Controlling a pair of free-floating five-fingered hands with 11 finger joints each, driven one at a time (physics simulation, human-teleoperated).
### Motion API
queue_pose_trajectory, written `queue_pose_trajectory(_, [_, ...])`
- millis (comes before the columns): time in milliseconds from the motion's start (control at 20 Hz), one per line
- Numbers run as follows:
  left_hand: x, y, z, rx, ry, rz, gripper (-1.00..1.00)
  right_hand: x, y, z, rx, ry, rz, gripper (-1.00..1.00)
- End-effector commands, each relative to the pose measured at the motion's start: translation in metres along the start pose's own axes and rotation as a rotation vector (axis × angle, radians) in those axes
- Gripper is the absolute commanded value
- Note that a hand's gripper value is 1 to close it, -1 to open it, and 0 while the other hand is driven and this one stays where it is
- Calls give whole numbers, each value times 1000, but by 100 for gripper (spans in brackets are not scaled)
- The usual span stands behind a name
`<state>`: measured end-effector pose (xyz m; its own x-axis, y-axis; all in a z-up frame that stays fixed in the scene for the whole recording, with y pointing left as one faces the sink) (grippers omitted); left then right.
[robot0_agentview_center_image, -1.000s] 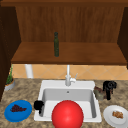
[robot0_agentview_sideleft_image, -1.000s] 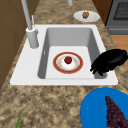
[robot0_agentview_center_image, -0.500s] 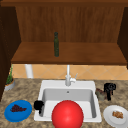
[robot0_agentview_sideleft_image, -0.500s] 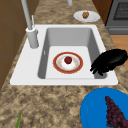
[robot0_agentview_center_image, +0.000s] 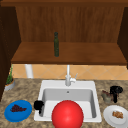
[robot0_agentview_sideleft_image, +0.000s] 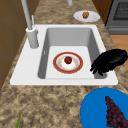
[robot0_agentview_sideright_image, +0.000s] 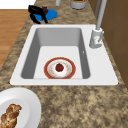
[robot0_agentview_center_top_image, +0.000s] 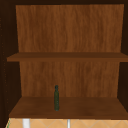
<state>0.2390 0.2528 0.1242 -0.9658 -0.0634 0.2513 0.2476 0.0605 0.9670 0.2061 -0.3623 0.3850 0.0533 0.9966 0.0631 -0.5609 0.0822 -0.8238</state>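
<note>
Showing two hands (robot0_agentview_center_image: 38, 105) (robot0_agentview_center_image: 115, 91), three plates (robot0_agentview_sideleft_image: 68, 62) (robot0_agentview_center_image: 17, 110) (robot0_agentview_center_image: 116, 115), one bottle (robot0_agentview_center_image: 56, 44)

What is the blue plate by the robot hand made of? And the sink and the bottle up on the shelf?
The blue plate, beside the left robot hand, looks like smooth plastic or glazed ceramic: flat, even colour. The sink looks like white enamel or plastic, plain and matte. The bottle looks like dark green glass, though it could be plastic.

Your robot here is two free-floating hands, the left hand (robot0_agentview_center_image: 38, 105) and the right hand (robot0_agentview_center_image: 115, 91), both plain matte black all over. Each is a mechanical gripper, a black body with two jaw-like fingers (robot0_agentview_sideleft_image: 96, 70). You'll see no wrist or arm behind either palm.
</note>
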Motion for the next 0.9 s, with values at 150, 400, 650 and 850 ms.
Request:
queue_pose_trajectory(150, [0,0,0,0,0,0,0,-54,23,-16,-98,-38,9,100])
queue_pose_trajectory(400, [0,0,0,0,0,0,0,-91,43,-29,-141,-41,15,100])
queue_pose_trajectory(650, [0,0,0,0,0,0,0,-115,59,-55,-180,-39,30,100])
queue_pose_trajectory(850, [0,0,0,0,0,0,0,-120,85,-66,-209,-10,56,100])
